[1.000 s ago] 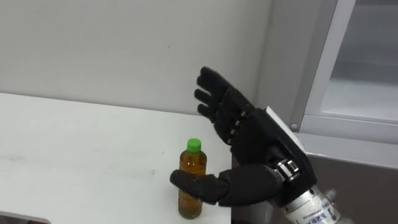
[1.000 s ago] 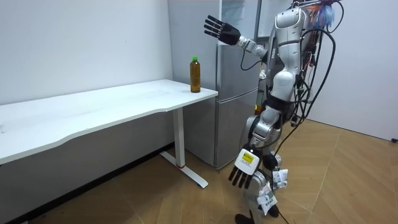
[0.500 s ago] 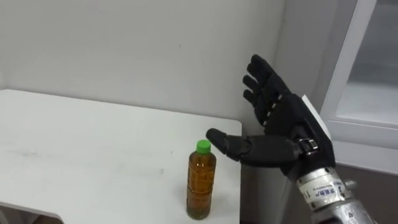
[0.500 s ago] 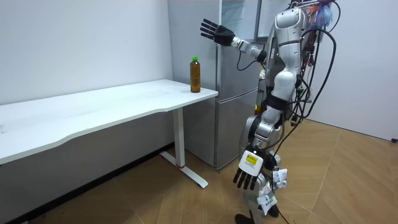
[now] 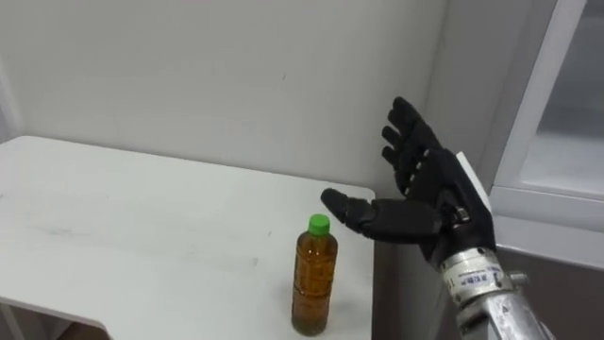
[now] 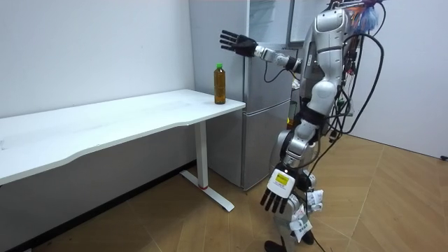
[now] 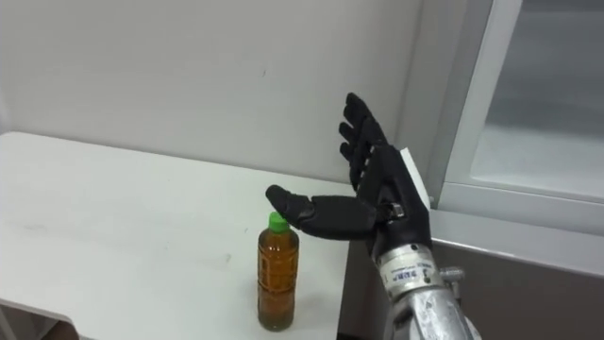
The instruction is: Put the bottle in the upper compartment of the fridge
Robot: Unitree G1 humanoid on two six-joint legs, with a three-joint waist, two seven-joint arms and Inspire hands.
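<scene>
Your right hand (image 5: 425, 203) is reaching further out toward the amber plastic bottle with the green cap (image 5: 314, 276), which is staying upright at the white desk's (image 5: 113, 236) corner beside the grey fridge (image 6: 262, 98). Its fingers are spreading wide above the cap, gripping nothing, so the grasp is still pending. Your left hand (image 6: 274, 199) is hanging relaxed.

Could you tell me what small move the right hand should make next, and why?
Probably lower the open right hand until its palm is level with the bottle: it hovers higher than the cap, touching nothing; the bottle stands upright.
</scene>
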